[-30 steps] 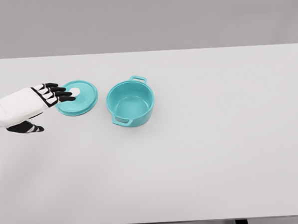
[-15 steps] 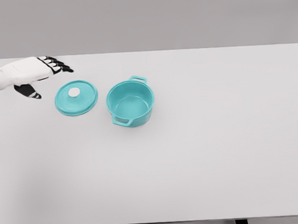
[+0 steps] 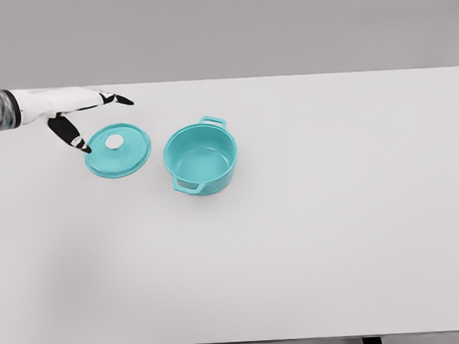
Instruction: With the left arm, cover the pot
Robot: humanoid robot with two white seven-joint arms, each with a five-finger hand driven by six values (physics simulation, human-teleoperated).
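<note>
A teal pot (image 3: 201, 158) with two side handles stands uncovered on the white table, left of the middle. Its teal lid (image 3: 118, 150) with a white knob (image 3: 115, 141) lies flat on the table just left of the pot. My left hand (image 3: 96, 117) hovers above the lid's far left edge, fingers spread and holding nothing. Its thumb points down toward the lid's rim while the other fingers (image 3: 122, 100) reach to the right. The right arm does not show.
The white table (image 3: 332, 213) stretches wide to the right and front of the pot. A grey wall lies behind its far edge.
My left hand rose off the lid's knob, swung back and up, and then shifted right with its fingers spreading. The lid and pot have not moved.
</note>
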